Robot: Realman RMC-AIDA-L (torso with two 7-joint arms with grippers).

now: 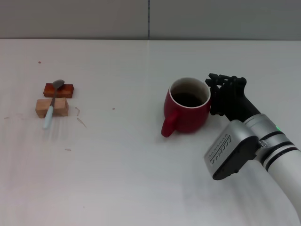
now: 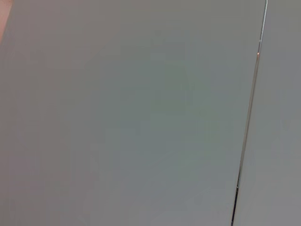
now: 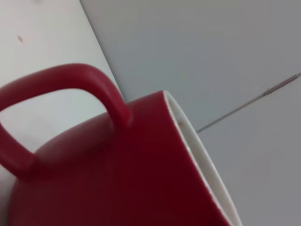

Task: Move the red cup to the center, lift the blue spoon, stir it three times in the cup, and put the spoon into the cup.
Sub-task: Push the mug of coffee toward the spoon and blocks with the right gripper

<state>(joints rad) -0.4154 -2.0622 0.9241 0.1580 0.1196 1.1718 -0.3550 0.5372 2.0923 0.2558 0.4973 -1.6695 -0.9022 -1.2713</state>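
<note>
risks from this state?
1. The right pincer sits against the rim side of the red cup; whether it grips is unclear, so a sideways move might tip or drag the cup.
2. The blue spoon lies loosely across two wooden blocks; a clumsy pick could knock it off.
3. The left pincer is out of view, so its readiness is unknown.

Counts, head view: 1 red cup (image 1: 187, 107), w/ 1 handle. 1 blue spoon (image 1: 52, 104). 2 small blocks under the spoon: 1 reddish-brown block (image 1: 66, 90), 1 lighter tan block (image 1: 43, 107). 1 white table (image 1: 122, 179). 1 arm in sight, w/ 1 black gripper, the right gripper (image 1: 222, 89); finger count hard to make out, maybe 2. Right wrist view: same 1 cup (image 3: 122, 169), nothing else countable. Left wrist view: 0 objects, just a plain surface w/ 1 thin seam (image 2: 248, 122).
</note>
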